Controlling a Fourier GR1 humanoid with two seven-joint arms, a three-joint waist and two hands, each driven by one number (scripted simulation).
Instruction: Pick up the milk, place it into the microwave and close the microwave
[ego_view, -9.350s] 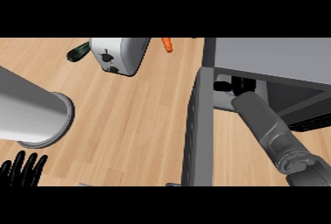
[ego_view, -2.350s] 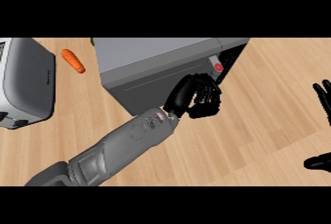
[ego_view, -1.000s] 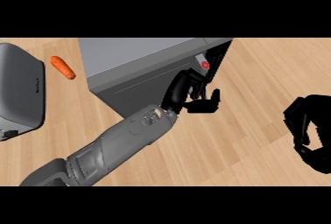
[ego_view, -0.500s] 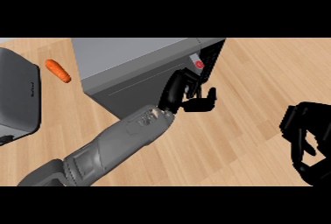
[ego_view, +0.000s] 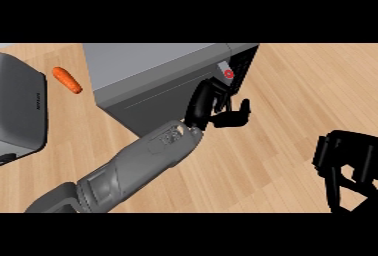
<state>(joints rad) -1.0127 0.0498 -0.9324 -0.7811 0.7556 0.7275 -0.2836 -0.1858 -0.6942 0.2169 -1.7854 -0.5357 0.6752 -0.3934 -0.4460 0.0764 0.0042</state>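
The milk is not visible anywhere on the bench (ego_view: 295, 95). The likely judgement is that it sits inside the microwave (ego_view: 155, 65), behind the door (ego_view: 162, 102), so which way the carton points and how its long axis lies cannot be told. The microwave itself runs lengthwise from the centre left of the frame up to the upper right, its front facing the lower right, with the red button (ego_view: 229, 74) at the right end of that front. The left hand (ego_view: 207, 111) is at the door's right end, just below the button. Its fingers (ego_view: 205, 95) are only lightly bent and rest against the front without wrapping round anything, and the thumb sticks out to the right. The door looks shut or very nearly so, but the view does not show whether it has latched. The main risk is drawing the hand away from a door that has not caught, which would leave it to swing out. Pressing off-centre so near the panel could also slide the whole microwave across the bench or knock the button. The right hand (ego_view: 343, 160) sits at the lower right edge, fingers loosely bent and apart, holding nothing visible, well apart from the work. A carrot (ego_view: 67, 80) and a grey appliance (ego_view: 22, 110) lie at the upper left, clear of the forearm.
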